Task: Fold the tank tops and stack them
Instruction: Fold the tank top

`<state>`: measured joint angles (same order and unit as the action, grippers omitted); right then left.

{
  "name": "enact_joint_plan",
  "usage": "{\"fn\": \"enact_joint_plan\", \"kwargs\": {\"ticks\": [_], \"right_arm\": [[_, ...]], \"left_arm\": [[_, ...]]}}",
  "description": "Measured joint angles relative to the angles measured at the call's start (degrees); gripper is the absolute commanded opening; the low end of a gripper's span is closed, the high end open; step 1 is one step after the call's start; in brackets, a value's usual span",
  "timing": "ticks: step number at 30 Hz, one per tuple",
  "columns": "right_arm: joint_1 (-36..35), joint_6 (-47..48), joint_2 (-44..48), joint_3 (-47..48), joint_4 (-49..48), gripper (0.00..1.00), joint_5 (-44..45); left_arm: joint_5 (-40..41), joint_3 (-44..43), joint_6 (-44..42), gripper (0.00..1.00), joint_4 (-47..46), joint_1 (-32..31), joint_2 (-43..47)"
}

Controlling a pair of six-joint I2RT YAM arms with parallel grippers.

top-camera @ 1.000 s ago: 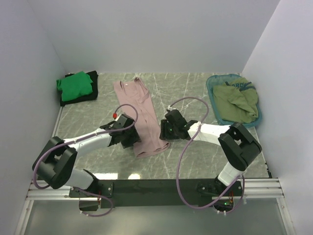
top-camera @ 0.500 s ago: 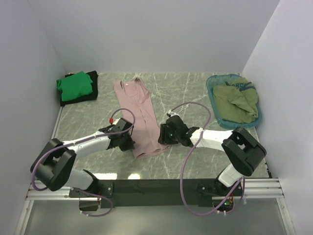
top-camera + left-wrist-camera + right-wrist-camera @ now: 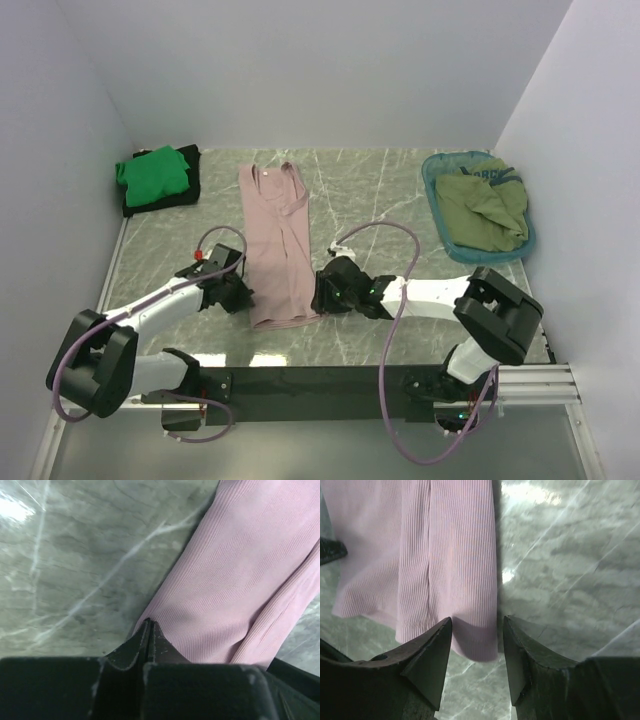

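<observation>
Centrally — pink top, marbled table, white walls

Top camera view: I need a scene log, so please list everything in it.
pink tank top: one, dusty pink, flat mid-table
green tank top: one, bright green, folded, far-left corner
black tank top: one, black, under the green one
olive tank top: one, olive, crumpled in basket
basket: one, teal, far right
table: one, grey marble-patterned
left gripper: one, black, shut on pink top's left edge
right gripper: one, black, open astride its hem corner
</observation>
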<state>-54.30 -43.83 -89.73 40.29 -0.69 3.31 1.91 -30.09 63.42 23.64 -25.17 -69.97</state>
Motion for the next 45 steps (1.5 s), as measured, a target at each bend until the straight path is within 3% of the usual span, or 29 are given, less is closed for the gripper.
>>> {"fn": "enact_joint_plan", "kwargs": {"ticks": [4,8,10,15,26,30,31,32,39,41,43,45], "right_arm": [[-1.5,-0.9,0.7,-0.9,-0.3,0.54,0.0],[-2.7,-1.6,0.9,-1.0,-0.3,0.55,0.0],[-2.8,-1.7,1.0,-1.0,-0.2,0.55,0.0],[-2.8,-1.7,1.0,-0.9,0.1,0.55,-0.1],[-2.8,-2.5,1.5,-2.1,-1.7,0.55,-1.8],[-2.9,-3.0,0.9,-2.1,-2.5,0.52,-3.2],[-2.9,-3.1,0.7,-2.0,-2.8,0.5,-3.4],[-3.0,-3.2,0.5,-2.0,-3.1,0.48,-3.6],[-3.2,-4.8,-0.9,-2.1,-3.3,0.14,-3.9],[-3.2,-5.2,-0.9,-2.1,-3.2,0.06,-3.7],[-3.3,-5.6,-0.9,-2.2,-3.1,0.04,-3.3],[-3.5,-6.0,-0.4,-2.5,-2.8,0.03,-3.0]], "left_arm": [[-0.9,-0.7,-3.2,0.28,1.4,1.4,-0.3],[-1.1,-2.2,-6.0,0.45,3.1,1.5,0.2],[-1.1,-3.1,-7.6,0.46,5.0,1.5,1.3],[-1.4,-6.0,-9.6,0.39,7.8,-0.6,3.5],[0.9,-1.7,-1.9,0.42,13.5,-8.2,3.8],[0.9,-0.6,0.3,0.38,12.5,-9.2,3.8],[0.9,-0.2,1.2,0.29,12.2,-9.3,3.9],[0.9,0.2,2.3,0.26,12.0,-9.3,4.2],[1.4,1.5,5.9,0.22,11.9,-9.5,5.9],[1.7,1.3,6.3,0.14,12.3,-9.6,5.9],[1.8,1.1,6.3,0.06,12.6,-9.6,5.7],[1.8,1.1,6.3,0.04,12.6,-9.7,5.7]]}}
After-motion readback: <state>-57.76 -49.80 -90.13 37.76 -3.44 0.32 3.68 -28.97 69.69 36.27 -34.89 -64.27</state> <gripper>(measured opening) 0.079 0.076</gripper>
